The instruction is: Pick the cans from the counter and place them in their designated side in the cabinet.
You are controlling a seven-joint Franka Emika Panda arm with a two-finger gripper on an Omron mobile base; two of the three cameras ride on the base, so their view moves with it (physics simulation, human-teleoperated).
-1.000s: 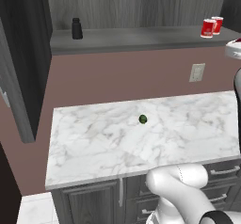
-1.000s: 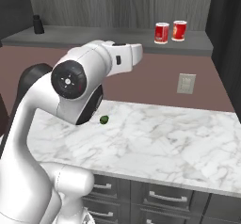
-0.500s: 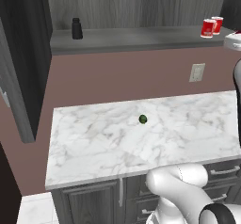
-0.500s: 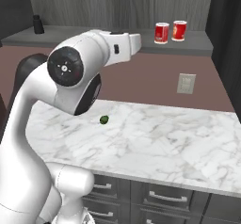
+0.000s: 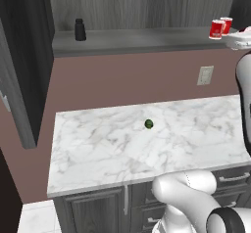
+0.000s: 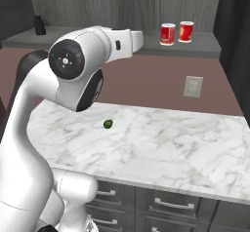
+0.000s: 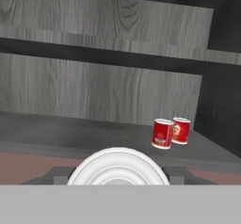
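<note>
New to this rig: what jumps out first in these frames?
Two red cans stand side by side on the cabinet shelf, at its right end. On the white marble counter below lies a tiny green ball. A black bottle stands at the shelf's left end, far from the cans.
</note>
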